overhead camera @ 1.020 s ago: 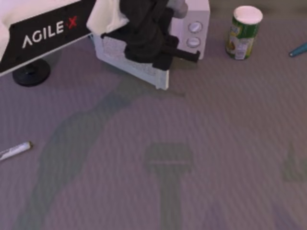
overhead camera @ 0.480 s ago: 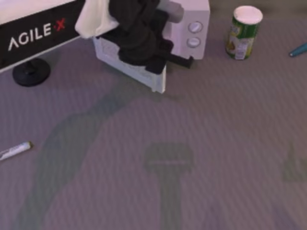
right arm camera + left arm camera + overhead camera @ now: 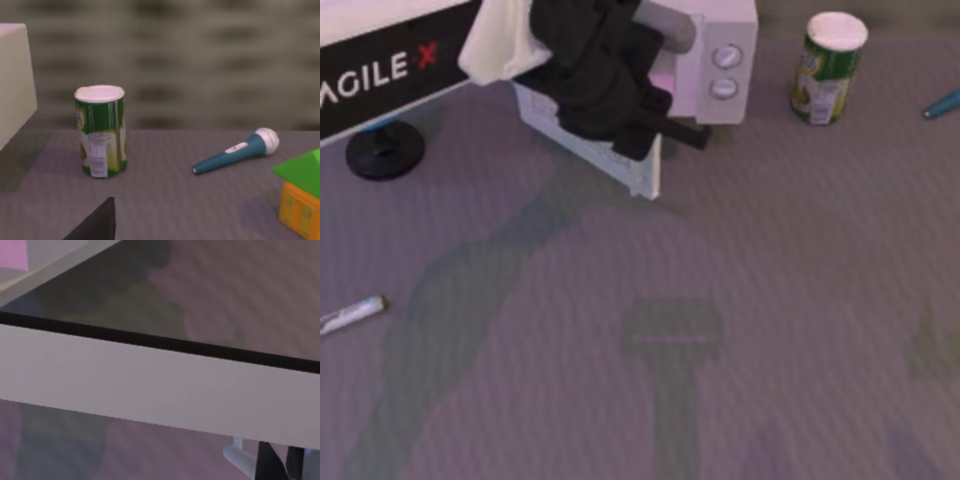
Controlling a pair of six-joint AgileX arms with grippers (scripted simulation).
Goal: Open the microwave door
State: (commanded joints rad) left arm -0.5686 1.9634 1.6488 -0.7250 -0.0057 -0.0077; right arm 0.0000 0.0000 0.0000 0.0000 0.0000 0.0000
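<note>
Microwave: the small white boxy microwave with two round white knobs stands at the far edge of the table, left of centre in the top view; a strip of pale pink interior shows beside the knob panel.
Door: the flat white door panel with a speckled grey mesh window stands swung out from the box front, hinged on its left side, its free edge pointing toward the near side of the table. In the left wrist view a broad white band with a dark edge crosses the frame; this looks like the door's edge.
Left gripper: the black left gripper sits over the door's free end, just in front of the knob panel. Whether its fingers grip the door or stand apart, I cannot tell.
Right arm: out of the top view; its wrist camera shows only a dark corner at the frame's edge.
Others: a green can with a white lid stands right of the microwave; a teal microphone, a small orange house with a green roof, a white marker pen near the table's left edge.
</note>
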